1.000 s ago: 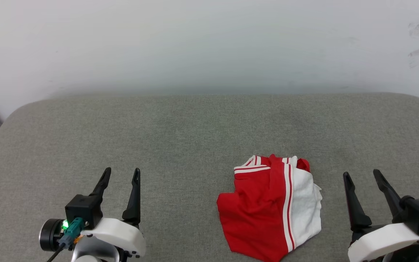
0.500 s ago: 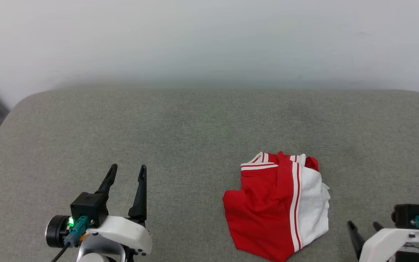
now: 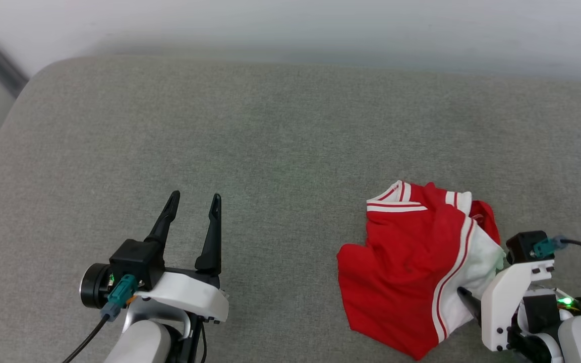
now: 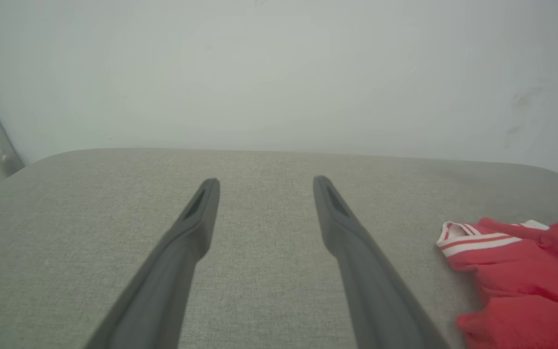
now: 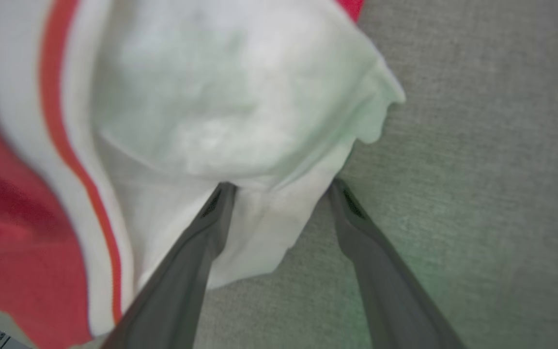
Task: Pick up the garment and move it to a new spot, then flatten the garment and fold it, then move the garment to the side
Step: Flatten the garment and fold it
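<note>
My right pincer (image 5: 281, 185) is wide open and has hold of nothing yet. Its two fingers stand on both sides of the white sleeve edge of the garment (image 3: 411, 272). One finger touches the white cloth, and the other is just beside the edge, over the grey worktop (image 3: 270, 126). I think I am placed so because this loose white edge sticks out from the bundle, so it is the easiest part to pinch without pushing the whole shirt away.

The garment lies crumpled on the right near part of the worktop, red body to the left and white sleeve toward my right arm. It is not flat and its lettering is not visible.

My left pincer (image 3: 195, 195) is also open and empty. It hovers over bare worktop, well apart from the shirt, probably waiting so it does not disturb the cloth. In my judgement the first step, picking up, is only starting.
</note>
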Robot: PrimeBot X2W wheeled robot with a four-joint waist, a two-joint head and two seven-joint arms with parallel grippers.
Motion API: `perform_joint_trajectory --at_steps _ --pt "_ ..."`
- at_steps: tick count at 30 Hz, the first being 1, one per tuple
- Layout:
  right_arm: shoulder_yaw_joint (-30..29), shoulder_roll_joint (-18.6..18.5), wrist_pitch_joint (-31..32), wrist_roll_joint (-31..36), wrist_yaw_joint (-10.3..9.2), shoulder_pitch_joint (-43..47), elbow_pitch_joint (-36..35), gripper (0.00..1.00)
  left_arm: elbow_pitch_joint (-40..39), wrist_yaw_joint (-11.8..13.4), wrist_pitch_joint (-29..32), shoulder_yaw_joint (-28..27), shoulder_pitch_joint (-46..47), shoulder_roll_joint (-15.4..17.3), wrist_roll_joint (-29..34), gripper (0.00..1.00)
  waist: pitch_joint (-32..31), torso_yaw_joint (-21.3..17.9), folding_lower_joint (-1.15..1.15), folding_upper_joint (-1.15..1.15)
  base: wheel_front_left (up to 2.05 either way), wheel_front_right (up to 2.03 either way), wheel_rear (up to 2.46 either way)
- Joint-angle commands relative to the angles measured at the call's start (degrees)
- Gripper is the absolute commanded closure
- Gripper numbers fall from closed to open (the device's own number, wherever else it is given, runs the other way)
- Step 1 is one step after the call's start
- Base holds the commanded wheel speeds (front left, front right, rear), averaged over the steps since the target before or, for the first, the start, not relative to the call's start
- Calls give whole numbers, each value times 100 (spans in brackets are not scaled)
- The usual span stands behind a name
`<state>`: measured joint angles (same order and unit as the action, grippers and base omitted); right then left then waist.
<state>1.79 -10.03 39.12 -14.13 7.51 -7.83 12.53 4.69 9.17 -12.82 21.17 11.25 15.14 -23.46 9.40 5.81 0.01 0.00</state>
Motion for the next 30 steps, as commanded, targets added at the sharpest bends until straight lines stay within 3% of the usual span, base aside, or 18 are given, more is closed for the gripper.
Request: perform_joint_trajectory --at_steps 1,3,4,5,13,18,24,30 --pt "70 25 211 -49 -4 -9 381 0 60 -25 -52 -5 98 -40 4 0 135 120 -1 0 0 0 0" --pt "128 53 423 -124 -4 66 647 0 112 -29 -69 -10 106 -51 -2 0 147 138 -1 0 0 0 0" --pt "146 77 520 -163 -4 99 735 58 136 -32 -86 -10 106 -57 -7 0 144 139 -1 0 0 0 0" --pt "173 71 569 -188 -4 114 768 98 162 -29 -101 -19 101 -57 -12 0 131 131 -1 0 0 0 0" --pt "19 -215 -132 37 -5 -343 -166 100 246 17 -140 -68 -27 -5 -42 0 -119 -159 -1 0 0 0 0" --pt "-399 -172 -554 353 -5 -478 -686 100 229 40 -135 -71 -92 15 -59 0 -244 -352 -1 0 0 0 0" --pt "-1606 101 -813 771 -4 -285 -1006 100 191 50 -94 -51 -112 35 -82 0 -298 -525 -1 0 0 0 0" --pt "-2866 291 -1163 967 -4 116 -155 100 202 62 -59 -25 -118 66 -96 0 -251 -538 -1 0 0 0 0"
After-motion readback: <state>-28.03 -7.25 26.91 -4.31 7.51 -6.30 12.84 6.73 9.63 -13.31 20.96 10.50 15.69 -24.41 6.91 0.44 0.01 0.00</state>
